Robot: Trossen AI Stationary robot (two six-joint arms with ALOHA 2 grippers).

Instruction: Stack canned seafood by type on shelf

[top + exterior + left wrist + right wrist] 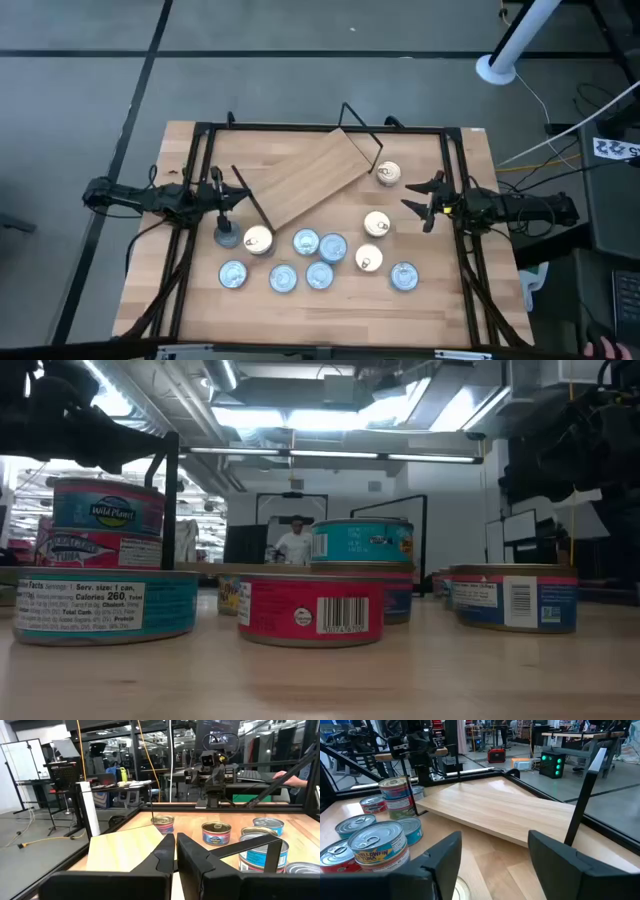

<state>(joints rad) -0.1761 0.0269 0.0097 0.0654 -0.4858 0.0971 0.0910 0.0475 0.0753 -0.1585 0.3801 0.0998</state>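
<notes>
The shelf (310, 178), a light wood plank with black wire ends, lies askew on the table's far middle. Several tins of canned seafood stand on the table in front of it: silvery-blue lids (306, 241) in the near middle, gold lids (377, 224) toward the right and one (258, 240) at the left. Near the left arm, one tin sits on top of another (395, 795). My left gripper (228, 197) hovers shut by the shelf's left end (125, 850). My right gripper (492, 850) hangs open at the right, facing the shelf, with nothing between its fingers.
A black frame rail (320, 128) runs around the tabletop. One gold-lidded tin (387, 173) stands apart beside the shelf's right end. Bare wood lies along the table's near edge (320, 315). People and lab gear show in the room beyond the table.
</notes>
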